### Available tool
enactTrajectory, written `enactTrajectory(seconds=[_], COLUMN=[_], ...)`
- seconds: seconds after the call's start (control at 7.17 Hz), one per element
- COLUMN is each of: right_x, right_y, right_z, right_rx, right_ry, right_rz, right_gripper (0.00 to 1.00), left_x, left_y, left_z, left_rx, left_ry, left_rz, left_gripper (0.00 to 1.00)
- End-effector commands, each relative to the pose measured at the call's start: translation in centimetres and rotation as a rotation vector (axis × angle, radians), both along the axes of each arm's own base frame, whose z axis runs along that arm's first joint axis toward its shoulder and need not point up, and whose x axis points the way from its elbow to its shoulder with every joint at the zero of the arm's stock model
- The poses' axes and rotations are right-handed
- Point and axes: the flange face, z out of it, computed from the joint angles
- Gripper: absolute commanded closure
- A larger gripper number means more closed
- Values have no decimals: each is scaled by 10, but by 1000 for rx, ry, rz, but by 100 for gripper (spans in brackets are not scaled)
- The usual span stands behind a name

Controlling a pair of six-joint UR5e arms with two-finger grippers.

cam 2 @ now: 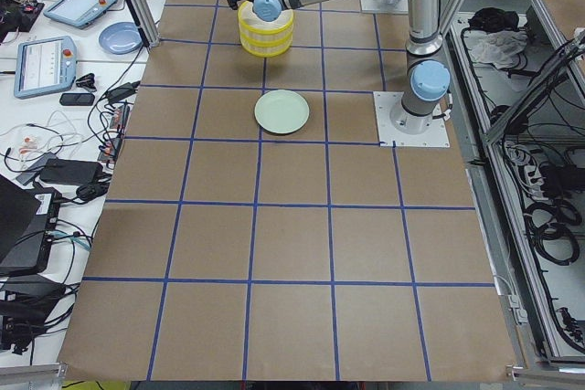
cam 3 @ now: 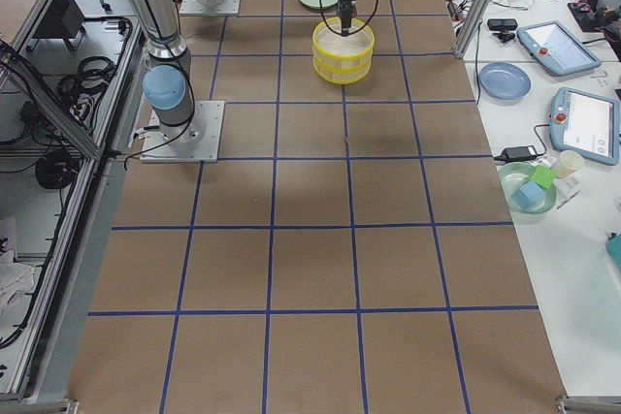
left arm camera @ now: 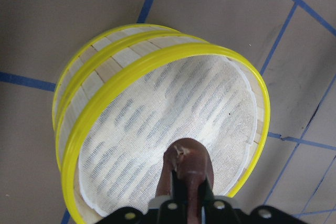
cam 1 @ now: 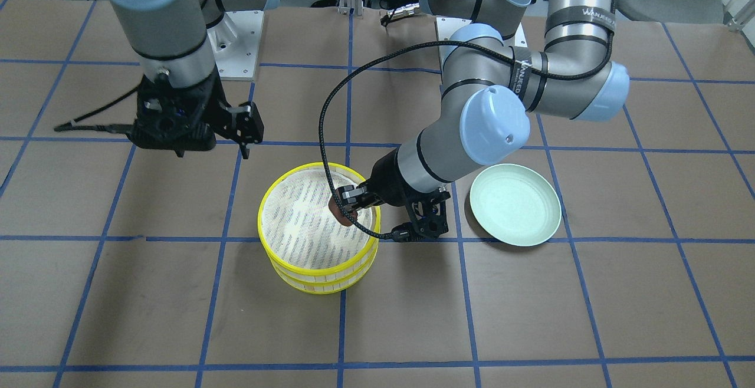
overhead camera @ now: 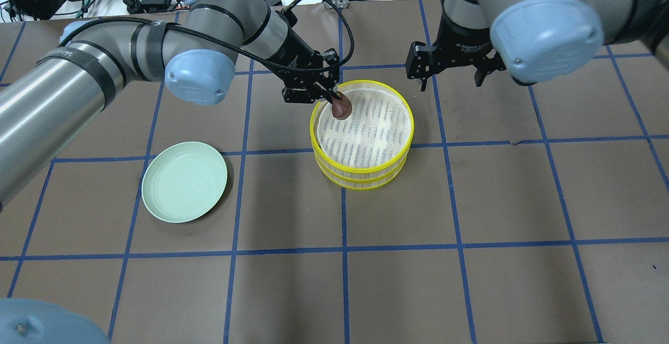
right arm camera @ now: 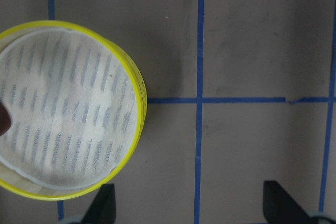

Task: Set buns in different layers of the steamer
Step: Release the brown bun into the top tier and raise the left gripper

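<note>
Dark reddish-brown rounded bun [overhead camera: 341, 109] was gripped by left tool [overhead camera: 333, 96] over yellow-rimmed slatted steamer [overhead camera: 360, 178]'s top layer [overhead camera: 379, 124]; lowering, release judged next. Right tool [overhead camera: 450, 73] was spread wide.

This is looking like a robotics lab. Teach pendants [cam 2: 78, 2] are lying beside one desk [cam 2: 292, 244] edge; bolted arm bases [cam 2: 411, 121] are lining the opposite one.

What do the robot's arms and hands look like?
The left arm and right arm are silver-grey tubes with pale blue round joint caps. The left carries black bands with white lettering and a black braided cable. The left hand and right hand are black, two-fingered.
</note>
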Motion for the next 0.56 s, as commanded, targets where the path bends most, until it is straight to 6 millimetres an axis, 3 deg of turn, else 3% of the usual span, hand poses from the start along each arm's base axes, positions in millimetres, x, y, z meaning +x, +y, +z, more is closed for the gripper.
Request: enactTrajectory(seconds=[0.0,0.42], right_x=[-10,-9], right_y=[15,33], right_z=[62,55], right_rx=[4,57], right_ry=[-14,-15], right_rz=[-9,6], right_gripper=[0,0], left_x=[-16,-20], left_y=[-1,-4], left_z=[-11,-4], left_rx=[-2,-43], left_ry=[8,17], left_rz=[40,31], left_gripper=[2,0])
